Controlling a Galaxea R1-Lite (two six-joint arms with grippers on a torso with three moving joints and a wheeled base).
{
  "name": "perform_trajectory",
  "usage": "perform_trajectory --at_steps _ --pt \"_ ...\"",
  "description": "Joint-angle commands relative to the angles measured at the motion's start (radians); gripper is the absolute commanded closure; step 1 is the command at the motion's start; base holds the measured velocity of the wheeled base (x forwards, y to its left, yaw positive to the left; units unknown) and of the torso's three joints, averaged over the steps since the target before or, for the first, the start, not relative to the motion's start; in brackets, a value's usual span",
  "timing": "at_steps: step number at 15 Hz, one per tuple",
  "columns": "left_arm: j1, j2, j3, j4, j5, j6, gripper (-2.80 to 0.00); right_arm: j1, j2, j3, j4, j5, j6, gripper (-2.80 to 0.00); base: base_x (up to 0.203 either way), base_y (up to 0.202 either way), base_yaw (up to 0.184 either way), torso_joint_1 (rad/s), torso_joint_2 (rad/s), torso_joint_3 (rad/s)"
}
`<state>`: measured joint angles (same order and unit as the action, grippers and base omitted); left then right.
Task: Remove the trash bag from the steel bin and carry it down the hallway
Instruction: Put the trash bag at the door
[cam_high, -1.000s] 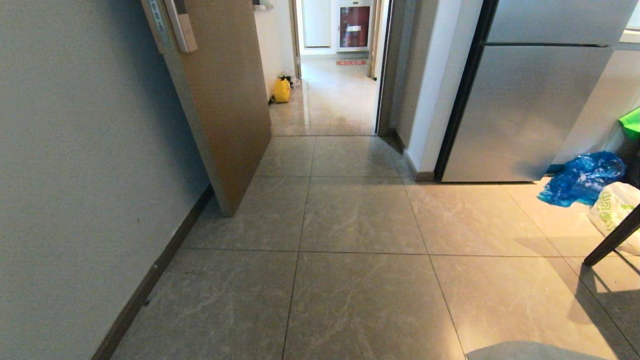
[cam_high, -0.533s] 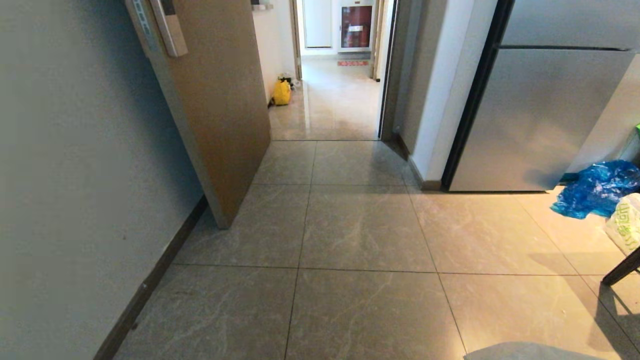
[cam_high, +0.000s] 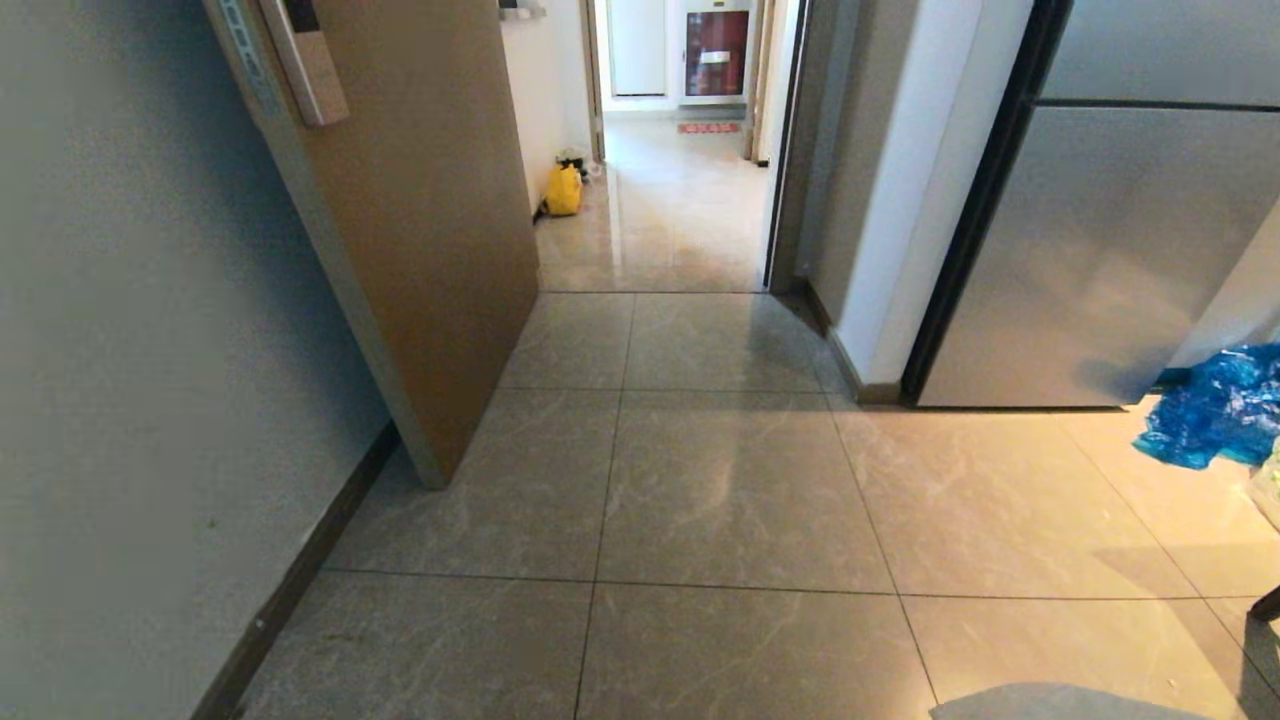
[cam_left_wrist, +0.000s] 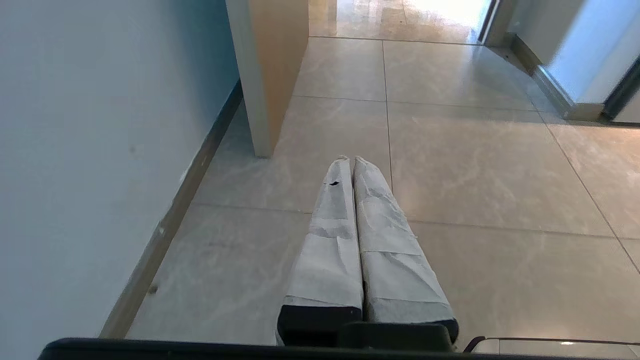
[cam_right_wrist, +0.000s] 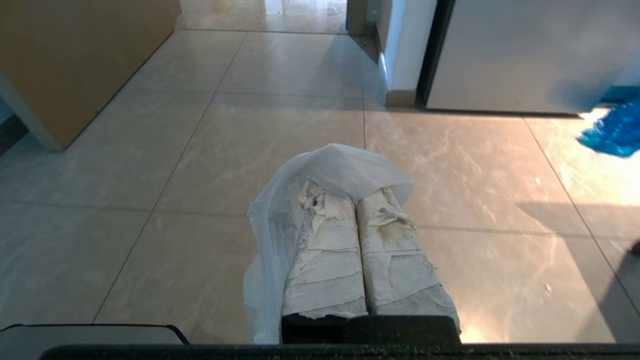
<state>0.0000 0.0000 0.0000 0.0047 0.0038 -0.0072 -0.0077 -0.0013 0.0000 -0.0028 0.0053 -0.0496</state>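
Since a second ago the view has advanced toward the doorway, and the blue plastic sheet (cam_high: 1215, 405) has slid to the right edge. Nearest, the right gripper (cam_right_wrist: 345, 192) is clamped on the trash bag (cam_right_wrist: 280, 225), whose film drapes over its fingers, probably so it hangs clear of the floor. The left gripper (cam_left_wrist: 350, 159) is closed and empty. Ahead, an open door (cam_high: 420, 230) narrows the way into the hallway (cam_high: 670, 200), where a yellow bag (cam_high: 563, 190) sits by the wall

Trash bag (cam_right_wrist: 280, 220): thin white translucent plastic, draped over right hand (cam_right_wrist: 350, 192); hallway (cam_high: 670, 200): glossy tiled, 12 o'clock.
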Motion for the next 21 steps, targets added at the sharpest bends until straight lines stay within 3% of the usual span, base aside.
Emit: perform_trajectory --at_steps 1,21 --pt "0.000 0.000 0.000 0.000 0.001 0.000 0.00 0.000 0.001 0.000 0.000 0.001 -0.001 0.00 0.192 0.000 0.000 -0.001 0.00 0.002" --pt "0.000 0.000 0.000 0.000 0.001 0.000 0.00 0.000 0.001 0.000 0.000 0.001 -0.001 0.00 0.193 0.000 0.001 0.002 0.00 0.002"
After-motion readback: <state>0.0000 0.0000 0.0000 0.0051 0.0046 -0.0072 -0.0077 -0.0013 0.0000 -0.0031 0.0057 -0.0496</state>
